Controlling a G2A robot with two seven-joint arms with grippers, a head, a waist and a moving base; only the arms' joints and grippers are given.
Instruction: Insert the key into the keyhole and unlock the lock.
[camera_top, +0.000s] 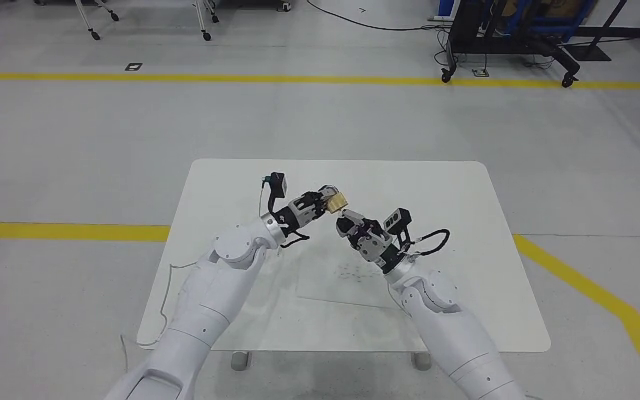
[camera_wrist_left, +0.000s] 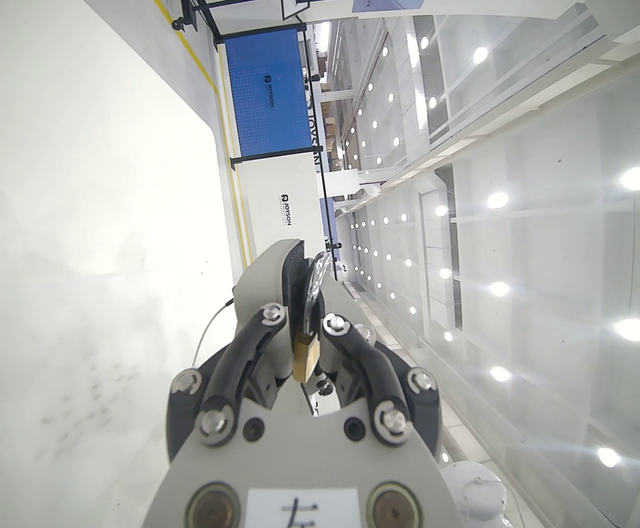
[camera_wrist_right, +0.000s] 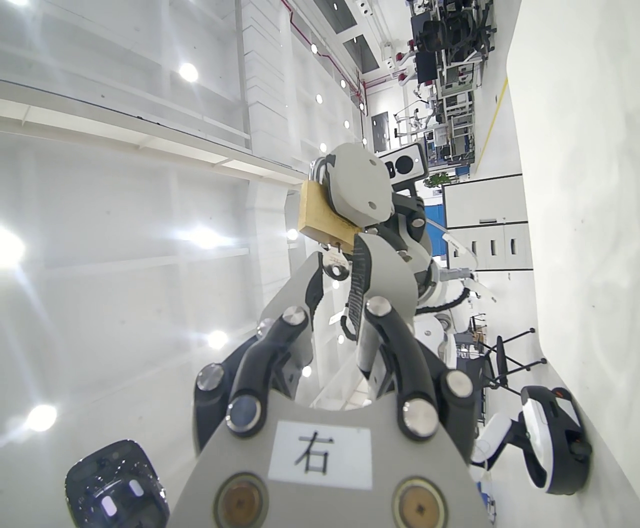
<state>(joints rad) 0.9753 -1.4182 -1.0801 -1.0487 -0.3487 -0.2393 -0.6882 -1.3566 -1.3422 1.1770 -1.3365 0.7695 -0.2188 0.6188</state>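
**Holding lock and key together above the table**

Hovering over the middle of the white table (camera_top: 250, 190), the two arms are meeting tip to tip. The left gripper (camera_top: 326, 203) is coming in from 9 o'clock and is clenching the brass lock (camera_top: 339, 202), which is sitting off the tabletop, a little toward 12 o'clock from the table's centre. The right gripper (camera_top: 352, 224) is sitting just beside the lock at about 5 o'clock from it and is pointing up toward 11 o'clock.

In the left wrist view, the fingers (camera_wrist_left: 280, 270) are pinching the steel shackle (camera_wrist_left: 316, 285), and the brass body is hanging back between the finger links toward the wrist.

In the right wrist view, the silver key (camera_wrist_right: 335, 264) is sitting between the right gripper's two fingers, which are closing on the edges of its round head. The blade is running into the bottom face of the brass body, so key and lock are touching; how deep it is going cannot be told. One grey finger of the left gripper is pressing against the lock's far side.

A yellow line (camera_top: 80, 231) is crossing the floor at the table's 9 o'clock side.
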